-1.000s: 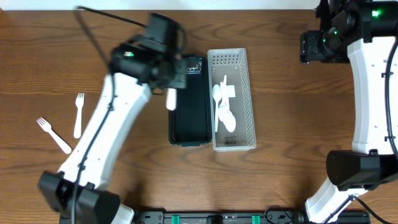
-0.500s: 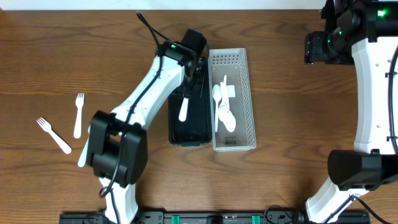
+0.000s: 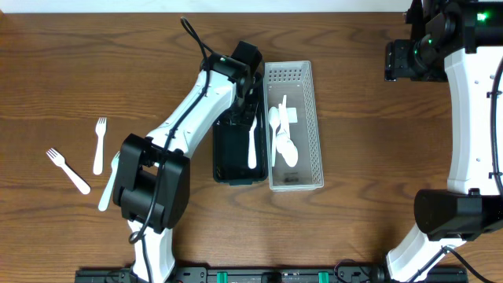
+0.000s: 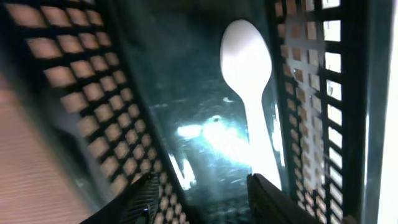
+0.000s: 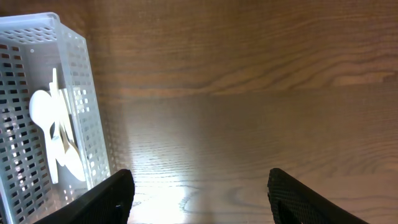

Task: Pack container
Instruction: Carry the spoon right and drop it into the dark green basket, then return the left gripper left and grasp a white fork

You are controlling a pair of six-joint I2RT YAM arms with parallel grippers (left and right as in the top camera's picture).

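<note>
At the centre of the overhead view, a black bin (image 3: 228,161) and a white basket (image 3: 305,79) stand side by side on the worktop (image 3: 369,157). A white spoon (image 3: 252,145) lies lengthwise in the bin, along the side nearer the basket, and several white utensils (image 3: 281,141) lie in the basket. The left hand (image 3: 248,94) hangs over the bin's upper end. The right hand (image 3: 405,59) sits at upper right, well apart. Two forks (image 3: 99,145) and a half-hidden white piece (image 3: 104,195) lie loose at the left of the frame.

In the left wrist view, the fingers (image 4: 146,196) stand spread with nothing between them. The spoon rests on the bin floor, bowl toward the top.

In the right wrist view, the right hand (image 5: 199,199) is wide open and empty above bare worktop, with the basket at the left edge.

Packing appears partly done, since the loose forks are not yet collected.
</note>
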